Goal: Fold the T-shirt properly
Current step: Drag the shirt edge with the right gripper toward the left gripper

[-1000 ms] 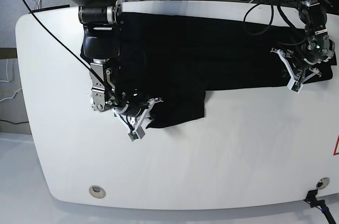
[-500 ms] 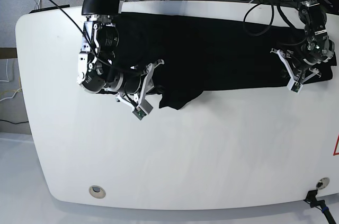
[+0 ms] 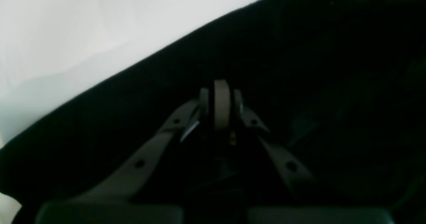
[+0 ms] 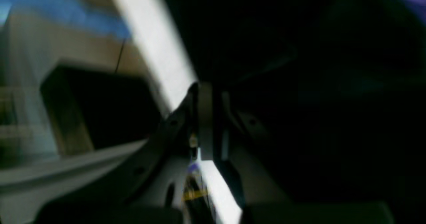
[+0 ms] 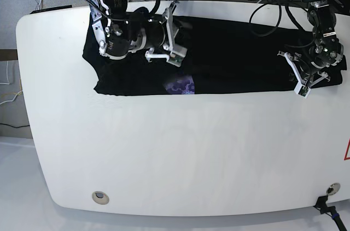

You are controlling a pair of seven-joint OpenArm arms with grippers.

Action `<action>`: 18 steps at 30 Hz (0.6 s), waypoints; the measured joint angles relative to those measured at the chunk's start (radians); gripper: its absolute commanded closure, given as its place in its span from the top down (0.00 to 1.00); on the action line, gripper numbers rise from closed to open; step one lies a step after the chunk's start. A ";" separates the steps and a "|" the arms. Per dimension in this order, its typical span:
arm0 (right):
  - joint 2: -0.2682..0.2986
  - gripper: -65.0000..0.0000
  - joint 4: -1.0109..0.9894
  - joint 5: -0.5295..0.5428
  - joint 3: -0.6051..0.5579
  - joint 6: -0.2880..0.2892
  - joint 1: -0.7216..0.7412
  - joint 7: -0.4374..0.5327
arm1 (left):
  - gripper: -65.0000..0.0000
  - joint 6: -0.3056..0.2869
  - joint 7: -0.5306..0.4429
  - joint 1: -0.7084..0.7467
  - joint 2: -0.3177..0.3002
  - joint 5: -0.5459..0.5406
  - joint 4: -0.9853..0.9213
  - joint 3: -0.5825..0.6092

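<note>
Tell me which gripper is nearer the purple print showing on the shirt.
The right gripper: it is just above the purple print, over the shirt. The left gripper is far off at the shirt's other end.

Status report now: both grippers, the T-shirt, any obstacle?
Left gripper shut on T-shirt edge. Right gripper shut, carrying a fold over the shirt. Purple print showing. No obstacle on table.

Beneath me lies a white table (image 5: 175, 154) with rounded corners; I see a round metal fitting (image 5: 99, 196) set near its front left corner and a second one (image 5: 330, 189) near the front right, beside a red mark (image 5: 346, 150) at the right edge. Behind the far edge, black cables (image 5: 268, 1) loop over the floor. My right wrist view shows mostly the dark shirt, with a blurred dark box (image 4: 96, 107) off the table.
</note>
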 measured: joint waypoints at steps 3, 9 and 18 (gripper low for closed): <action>0.047 0.27 0.000 -0.004 -0.095 -0.001 0.003 0.002 | 0.00 0.000 0.001 0.000 0.000 0.000 0.000 0.000; 0.107 0.62 0.000 -0.003 -0.120 0.000 0.014 0.003 | 0.00 0.000 0.001 0.000 0.000 0.000 0.000 0.000; 0.076 0.59 0.019 -0.007 0.092 -0.002 0.067 0.075 | 0.00 0.000 0.002 0.000 0.000 0.001 0.000 0.000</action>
